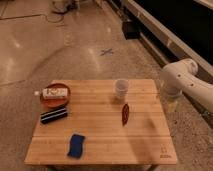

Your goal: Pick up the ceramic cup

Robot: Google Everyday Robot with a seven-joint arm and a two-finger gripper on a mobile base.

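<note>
The ceramic cup (120, 90) is small, pale and upright, and stands near the far edge of the wooden table (105, 132), right of centre. My white arm (182, 77) reaches in from the right, beyond the table's right edge. My gripper (172, 104) hangs at the arm's end beside the table's far right corner, about a cup's width off the edge and well to the right of the cup. Nothing is seen in it.
A reddish-brown bowl (53, 100) with a white packet (52, 92) across it sits far left. In front of it lies a black bar (53, 115). A blue sponge (76, 145) lies near the front. A dark red object (125, 113) lies just in front of the cup.
</note>
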